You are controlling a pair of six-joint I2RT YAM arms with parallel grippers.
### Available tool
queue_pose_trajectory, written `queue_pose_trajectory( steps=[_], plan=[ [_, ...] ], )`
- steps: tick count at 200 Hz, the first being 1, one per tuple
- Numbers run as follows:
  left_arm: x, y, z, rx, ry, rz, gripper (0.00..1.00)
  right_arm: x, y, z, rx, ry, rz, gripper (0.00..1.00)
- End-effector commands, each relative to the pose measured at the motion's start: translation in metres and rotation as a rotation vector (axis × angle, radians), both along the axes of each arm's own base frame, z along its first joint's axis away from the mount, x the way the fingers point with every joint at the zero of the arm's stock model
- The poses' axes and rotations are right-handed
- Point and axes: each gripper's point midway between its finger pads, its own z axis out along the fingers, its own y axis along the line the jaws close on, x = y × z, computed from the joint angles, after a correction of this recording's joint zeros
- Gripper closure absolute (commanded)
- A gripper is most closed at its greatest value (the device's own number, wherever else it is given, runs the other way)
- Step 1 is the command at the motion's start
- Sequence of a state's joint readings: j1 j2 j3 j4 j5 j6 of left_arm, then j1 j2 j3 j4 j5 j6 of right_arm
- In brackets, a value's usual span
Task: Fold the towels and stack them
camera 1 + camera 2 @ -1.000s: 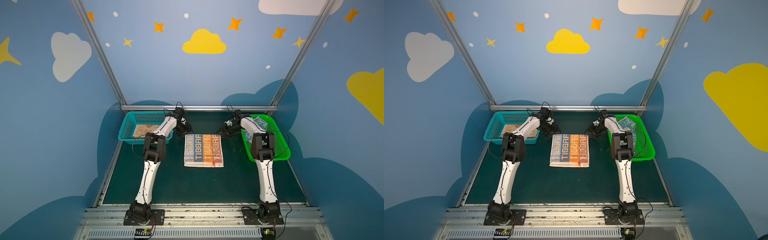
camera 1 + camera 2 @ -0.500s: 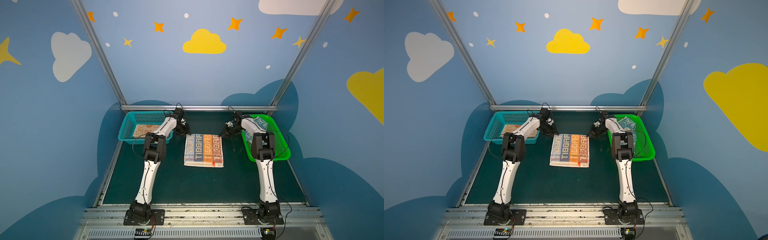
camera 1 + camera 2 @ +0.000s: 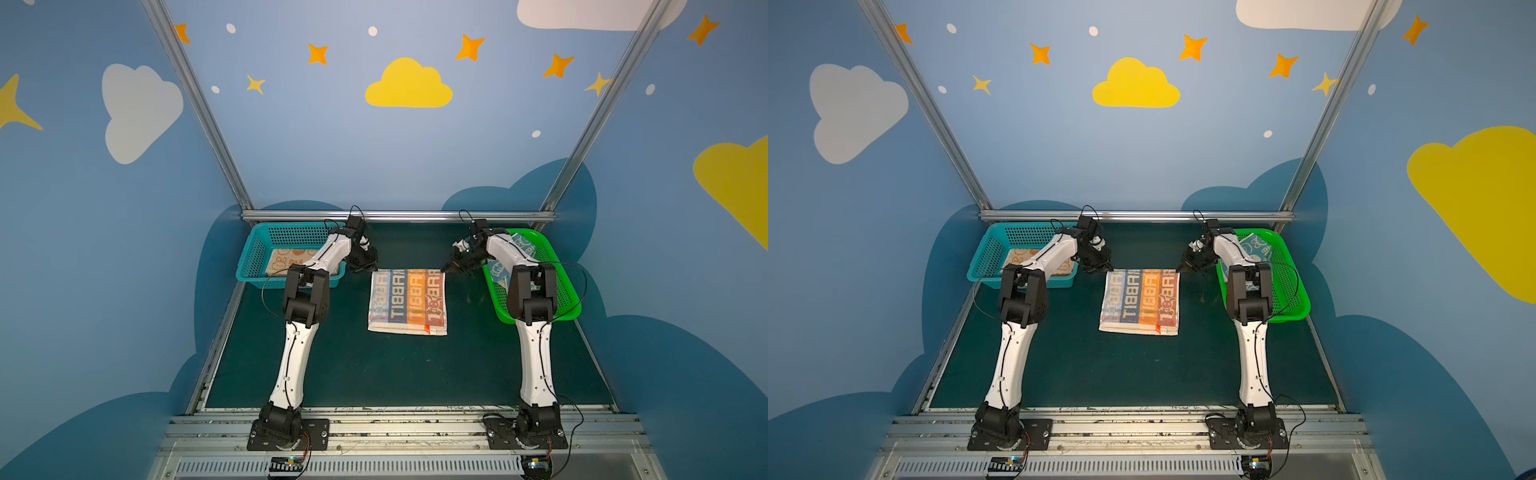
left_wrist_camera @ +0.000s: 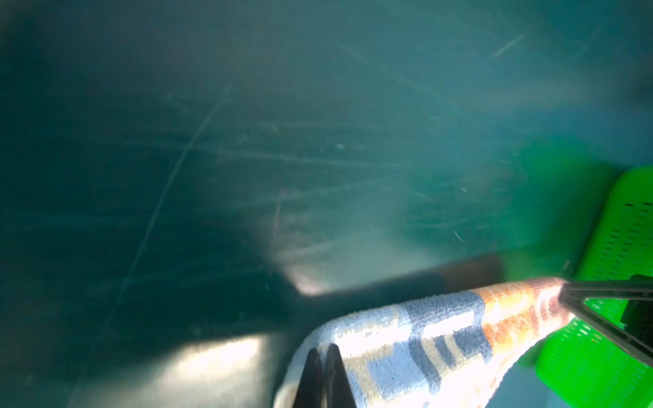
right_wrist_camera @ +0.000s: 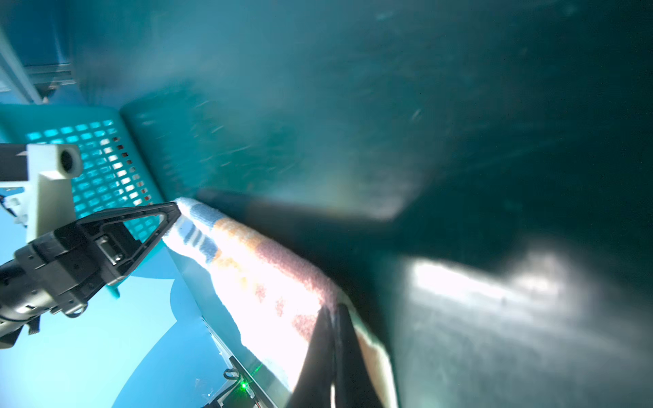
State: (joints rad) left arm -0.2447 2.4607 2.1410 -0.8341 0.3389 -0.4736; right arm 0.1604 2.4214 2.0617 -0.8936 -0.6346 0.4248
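The striped towel (image 3: 407,301) (image 3: 1140,301) with "RABBIT" lettering lies flat on the dark green mat in both top views. My left gripper (image 3: 371,269) (image 4: 323,349) is shut on its far left corner. My right gripper (image 3: 445,269) (image 5: 334,311) is shut on its far right corner. In the wrist views the far edge of the striped towel (image 4: 424,335) (image 5: 254,268) runs slightly raised between the two grips. An orange-cream towel (image 3: 286,259) lies in the teal basket. A blue-cream towel (image 3: 521,249) lies in the green basket, partly behind my right arm.
The teal basket (image 3: 249,257) stands at the back left and the green basket (image 3: 561,291) at the back right, each close beside an arm. A metal rail (image 3: 399,216) runs along the back edge. Blue walls enclose the mat on three sides.
Both grippers went from open to shut, closing on the far corners of the striped towel. The towel's body has stayed in place.
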Motion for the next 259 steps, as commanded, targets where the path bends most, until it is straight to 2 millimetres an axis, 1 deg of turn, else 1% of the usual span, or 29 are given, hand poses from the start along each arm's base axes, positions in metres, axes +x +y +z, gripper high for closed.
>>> queue_pose_trajectory(
  steps=[1, 11, 23, 28, 42, 49, 64, 75, 85, 94, 99, 110, 117, 130, 140, 143, 157, 177, 191, 206, 236, 259],
  plan=[
    [0.006, 0.009, 0.032, 0.006, -0.092, 0.012, 0.96, 0.002, -0.011, 0.018, -0.032, -0.062, -0.001, 1.0],
    [0.005, 0.009, 0.028, 0.001, -0.085, 0.01, 0.94, 0.001, -0.01, 0.014, -0.026, -0.044, 0.001, 1.0],
    [0.003, 0.007, 0.022, -0.002, -0.067, 0.002, 0.89, 0.001, -0.007, 0.009, -0.021, -0.03, 0.005, 0.95],
    [0.003, 0.007, 0.019, -0.003, -0.06, -0.001, 0.88, 0.0, -0.007, 0.007, -0.02, -0.027, 0.005, 0.92],
    [0.003, 0.006, 0.011, -0.004, -0.046, -0.002, 0.77, 0.0, -0.005, 0.004, -0.02, -0.024, 0.007, 0.84],
    [0.002, 0.006, 0.008, -0.007, -0.039, -0.002, 0.74, 0.0, -0.004, 0.003, -0.02, -0.023, 0.008, 0.79],
    [0.002, 0.005, 0.002, -0.006, -0.024, -0.005, 0.67, 0.0, -0.003, 0.003, -0.022, -0.02, 0.012, 0.68],
    [0.001, 0.005, 0.003, -0.003, -0.02, -0.009, 0.63, 0.0, -0.004, 0.008, -0.023, -0.029, 0.016, 0.6],
    [0.001, 0.006, 0.008, -0.002, -0.029, -0.009, 0.59, -0.001, -0.004, 0.013, -0.033, -0.04, 0.021, 0.49],
    [0.002, 0.006, 0.017, -0.006, -0.045, -0.005, 0.5, -0.002, -0.006, 0.019, -0.043, -0.047, 0.019, 0.44],
    [0.002, 0.005, 0.024, -0.012, -0.057, -0.002, 0.46, -0.004, -0.006, 0.025, -0.043, -0.057, 0.019, 0.41],
    [0.003, 0.002, 0.039, -0.035, -0.085, 0.002, 0.4, -0.005, -0.005, 0.037, -0.024, -0.081, 0.009, 0.33],
    [0.004, -0.001, 0.051, -0.05, -0.107, 0.003, 0.34, -0.006, -0.002, 0.044, 0.002, -0.095, 0.003, 0.28],
    [0.003, -0.007, 0.069, -0.067, -0.139, 0.007, 0.18, -0.006, 0.008, 0.055, 0.068, -0.115, 0.0, 0.22],
    [0.002, -0.013, 0.08, -0.083, -0.159, 0.011, 0.03, -0.006, 0.014, 0.058, 0.098, -0.117, 0.003, 0.2],
    [0.003, -0.015, 0.082, -0.09, -0.167, 0.012, 0.01, -0.006, 0.016, 0.059, 0.104, -0.119, 0.005, 0.2],
    [0.001, -0.031, 0.089, -0.134, -0.176, 0.0, 0.0, -0.005, 0.025, 0.058, 0.117, -0.124, 0.014, 0.19],
    [-0.004, -0.048, 0.088, -0.162, -0.163, -0.014, 0.0, -0.003, 0.036, 0.058, 0.137, -0.123, 0.02, 0.18],
    [-0.003, -0.057, 0.08, -0.185, -0.153, -0.006, 0.0, 0.002, 0.044, 0.057, 0.175, -0.126, 0.014, 0.17],
    [-0.003, -0.066, 0.067, -0.209, -0.121, -0.011, 0.0, 0.008, 0.052, 0.052, 0.21, -0.113, 0.015, 0.17],
    [0.0, -0.066, 0.038, -0.188, -0.089, -0.006, 0.0, 0.015, 0.056, 0.03, 0.221, -0.075, 0.005, 0.17],
    [-0.001, -0.058, 0.014, -0.163, -0.057, 0.002, 0.0, 0.017, 0.054, 0.011, 0.213, -0.045, -0.001, 0.16]
  ],
)
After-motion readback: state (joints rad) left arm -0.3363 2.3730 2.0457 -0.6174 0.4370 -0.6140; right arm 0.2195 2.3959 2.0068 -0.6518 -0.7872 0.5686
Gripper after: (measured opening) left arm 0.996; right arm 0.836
